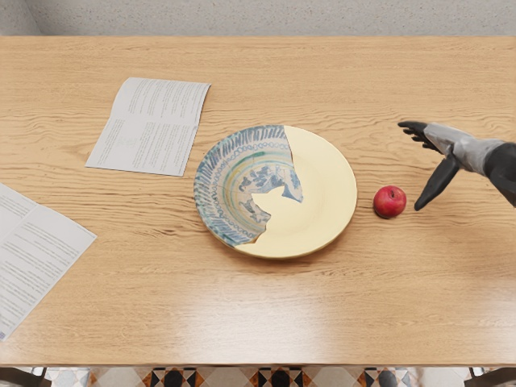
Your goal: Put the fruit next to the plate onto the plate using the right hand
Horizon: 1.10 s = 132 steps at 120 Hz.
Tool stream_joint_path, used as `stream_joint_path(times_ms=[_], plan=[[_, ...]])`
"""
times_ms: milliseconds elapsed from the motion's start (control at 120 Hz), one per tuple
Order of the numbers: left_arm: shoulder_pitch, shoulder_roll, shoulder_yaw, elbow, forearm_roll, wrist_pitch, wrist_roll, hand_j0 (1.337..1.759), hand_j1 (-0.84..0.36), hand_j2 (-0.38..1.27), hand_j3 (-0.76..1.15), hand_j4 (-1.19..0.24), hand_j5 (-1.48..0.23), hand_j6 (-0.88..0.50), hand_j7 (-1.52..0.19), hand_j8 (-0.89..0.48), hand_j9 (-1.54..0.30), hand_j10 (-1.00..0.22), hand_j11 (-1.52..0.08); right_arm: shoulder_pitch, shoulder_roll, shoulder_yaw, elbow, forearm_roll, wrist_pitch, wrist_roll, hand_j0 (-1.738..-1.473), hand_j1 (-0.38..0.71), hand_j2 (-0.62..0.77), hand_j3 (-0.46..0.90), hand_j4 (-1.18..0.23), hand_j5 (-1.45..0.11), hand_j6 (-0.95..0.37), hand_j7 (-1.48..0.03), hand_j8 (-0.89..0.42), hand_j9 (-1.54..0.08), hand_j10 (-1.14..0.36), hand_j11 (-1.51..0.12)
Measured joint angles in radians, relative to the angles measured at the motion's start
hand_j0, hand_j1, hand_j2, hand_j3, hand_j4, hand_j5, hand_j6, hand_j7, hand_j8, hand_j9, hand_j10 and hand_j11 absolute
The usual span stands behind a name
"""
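While near apple, rt hand splayed

The plate sits mid-way on the table; the apple lies just right of it; the right hand is farther right; a leaflet lies behind-left; a second leaflet lies at the left edge.

— What does the plate look like?
— Two-toned. Its left part carries blue brushwork on white, with striped hatching round the rim and a greenish ring further in. The rest is plain pale yellow, meeting the painted part along a jagged line.
— And the fruit?
— The apple is deep red with a small bright highlight.
— The table?
— Light honey wood, with wavy grain running across.
— The right hand?
— Grey metal palm, black fingers.
— The papers?
— The open leaflet and the sheet at the left edge are white with fine grey print.
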Motion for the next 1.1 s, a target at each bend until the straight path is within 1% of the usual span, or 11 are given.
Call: stream_joint_path(times_ms=[67,150,375,517,700,792,958,1025,1100], plan=[[0.0,0.0,0.0,0.0,0.0,0.0,0.0,1.658,0.35,0.0,0.0,0.0,0.0,0.0,0.0,0.0,0.0,0.0,0.0,-0.009,0.007,-0.017,0.038,-0.019,-0.048,0.0,-1.658,-0.32,0.0,0.0,-0.03,-0.03,-0.03,-0.03,-0.03,-0.03,-0.03,-0.03],[0.0,0.0,0.0,0.0,0.0,0.0,0.0,1.658,0.35,0.0,0.0,0.0,0.0,0.0,0.0,0.0,0.0,0.0,0.0,-0.019,0.014,-0.029,0.062,-0.03,-0.077,0.003,-1.658,-0.32,0.0,0.0,-0.03,-0.03,-0.03,-0.03,-0.03,-0.03,-0.03,-0.03],[0.0,0.0,0.0,0.0,0.0,0.0,0.0,1.658,0.35,0.0,0.0,0.0,0.0,0.0,0.0,0.0,0.0,0.0,0.0,-0.054,0.047,-0.035,0.074,-0.037,-0.112,0.007,-1.658,-0.25,-0.02,0.0,-0.09,-0.12,-0.09,-0.11,-0.09,-0.12,-0.09,-0.11],[0.0,0.0,0.0,0.0,0.0,0.0,0.0,1.658,0.35,0.0,0.0,0.0,0.0,0.0,0.0,0.0,0.0,0.0,0.0,-0.079,0.042,-0.035,0.078,-0.039,-0.119,0.008,-1.658,-0.21,-0.02,0.0,-0.12,-0.15,-0.12,-0.15,-0.12,-0.15,-0.12,-0.15],[0.0,0.0,0.0,0.0,0.0,0.0,0.0,1.658,0.35,0.0,0.0,0.0,0.0,0.0,0.0,0.0,0.0,0.0,0.0,-0.097,0.038,-0.038,0.082,-0.04,-0.118,0.008,-1.658,-0.07,-0.04,0.0,-0.24,-0.31,-0.24,-0.31,-0.24,-0.31,-0.24,-0.31],[0.0,0.0,0.0,0.0,0.0,0.0,0.0,1.658,0.35,0.0,0.0,0.0,0.0,0.0,0.0,0.0,0.0,0.0,0.0,-0.099,0.031,-0.038,0.093,-0.04,-0.116,0.008,-1.658,0.01,-0.06,0.0,-0.31,-0.4,-0.31,-0.4,-0.31,-0.4,-0.31,-0.4],[0.0,0.0,0.0,0.0,0.0,0.0,0.0,1.658,0.35,0.0,0.0,0.0,0.0,0.0,0.0,0.0,0.0,0.0,0.0,-0.1,0.02,-0.036,0.103,-0.04,-0.111,0.008,-1.658,0.13,-0.08,0.0,-0.41,-0.53,-0.41,-0.53,-0.41,-0.53,-0.41,-0.53],[0.0,0.0,0.0,0.0,0.0,0.0,0.0,1.658,0.35,0.0,0.0,0.0,0.0,0.0,0.0,0.0,0.0,0.0,0.0,-0.099,0.018,-0.034,0.107,-0.04,-0.109,0.008,-1.658,0.17,-0.08,0.0,-0.44,-0.57,-0.44,-0.57,-0.41,-0.57,-0.44,-0.57],[0.0,0.0,0.0,0.0,0.0,0.0,0.0,1.658,0.35,0.0,0.0,0.0,0.0,0.0,0.0,0.0,0.0,0.0,0.0,-0.099,0.012,-0.031,0.118,-0.039,-0.107,0.008,-1.658,0.2,-0.03,0.0,-0.48,-0.62,-0.48,-0.62,-0.39,-0.62,-0.47,-0.62]])
